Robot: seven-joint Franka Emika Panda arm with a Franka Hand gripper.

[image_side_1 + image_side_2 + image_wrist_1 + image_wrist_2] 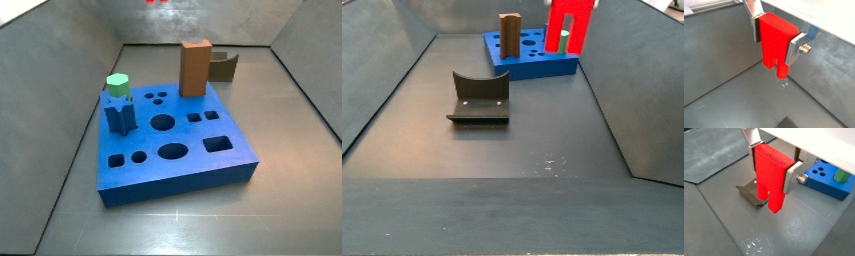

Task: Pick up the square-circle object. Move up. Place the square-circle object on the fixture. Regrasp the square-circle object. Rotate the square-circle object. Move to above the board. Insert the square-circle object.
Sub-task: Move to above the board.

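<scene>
**A:** Where are you in the task?

**B:** You look to be in the move-up step. Your gripper (776, 38) is clamped on the red object (774, 42), which hangs clear of the floor in both wrist views, its two-legged lower end pointing down. A side view shows the object (571, 22) high in the air, at the top of the frame.

**A:** What is the gripper's state exactly?

**B:** The jaws are narrowed onto the upper part of the object, one finger (796, 47) flat against each side. Nothing else is between them.

**A:** And the arm's pose?

**B:** The wrist hangs roughly vertical, gripper pointing down. The arm itself is out of frame, so you can't judge more than that.

**A:** What does the next move call for?

**B:** Carry the object over to the blue board, which sits on the floor. A wrist view shows the fixture (750, 193) below and behind the object. Lower slowly and seat the object's two legs in the board's matching holes before you release.

**A:** Anything in the way?

**B:** The brown block (195, 68) and green peg (118, 86) stand in the board, clear of the open holes.
</scene>
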